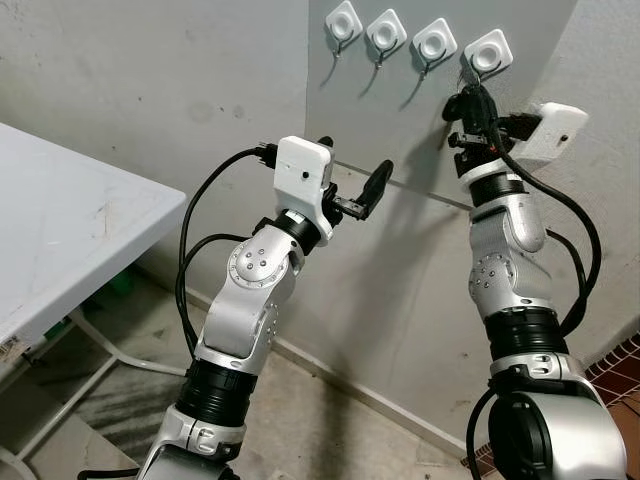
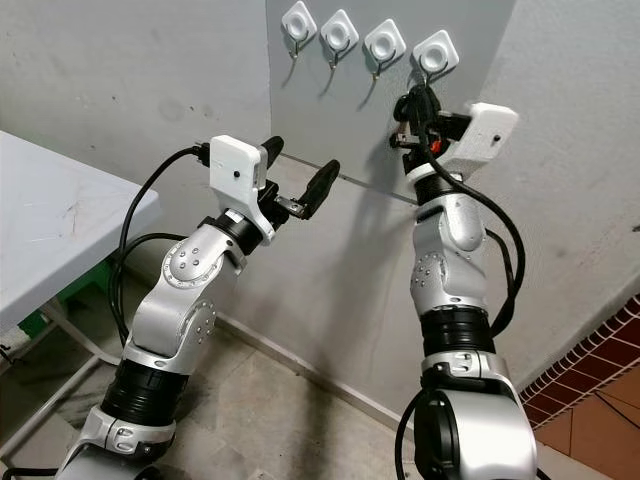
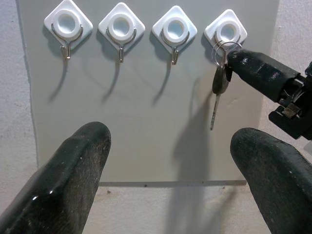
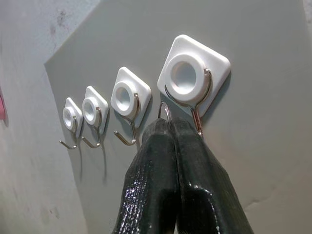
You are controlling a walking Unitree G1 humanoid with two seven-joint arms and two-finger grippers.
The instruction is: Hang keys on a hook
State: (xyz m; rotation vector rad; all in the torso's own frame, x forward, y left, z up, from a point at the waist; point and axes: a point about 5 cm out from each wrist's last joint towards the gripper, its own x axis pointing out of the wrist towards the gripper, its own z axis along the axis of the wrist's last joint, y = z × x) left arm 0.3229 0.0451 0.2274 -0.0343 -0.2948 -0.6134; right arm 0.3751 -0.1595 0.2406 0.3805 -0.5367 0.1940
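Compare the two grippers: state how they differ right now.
The right gripper is raised to the hook at the right end of the row, while the left gripper hangs back, lower and off the grey panel. The right gripper's fingers are pressed together on the key ring, with the key dangling; the left gripper's fingers are spread and hold nothing. Both have two long black fingers and point toward the panel.

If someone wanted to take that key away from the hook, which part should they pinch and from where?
Probably the key's dark flat head, just under its ring, coming straight out from the wall side. It hangs upright from its ring at the rightmost hook, flat faces free. The right gripper holds the ring now.
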